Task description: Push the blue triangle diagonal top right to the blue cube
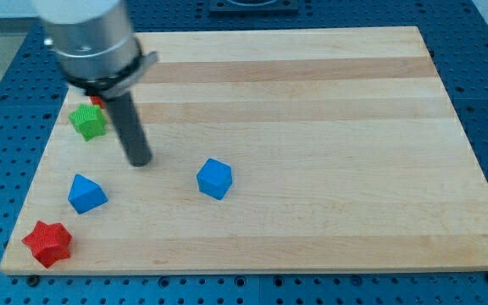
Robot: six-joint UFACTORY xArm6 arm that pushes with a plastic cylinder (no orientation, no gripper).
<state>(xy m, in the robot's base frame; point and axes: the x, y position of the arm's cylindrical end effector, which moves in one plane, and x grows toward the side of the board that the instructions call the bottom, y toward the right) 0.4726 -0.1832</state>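
Lying on a pale wooden board (312,110) with visible grain stripes are at least five plastic blocks. At lower left sits one red star (47,243); above it one green star (87,121), a red scrap peeking behind it. One blue triangle (86,193), wedge-shaped, rests lower left. My tip (140,161), a dark matte rod with no jaws to open or close, stands up and right of it, apart. One blue cube (214,179) sits further right.

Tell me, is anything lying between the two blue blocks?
No. The camera view shows bare board between blue triangle and blue cube; my tip stands above that stretch.
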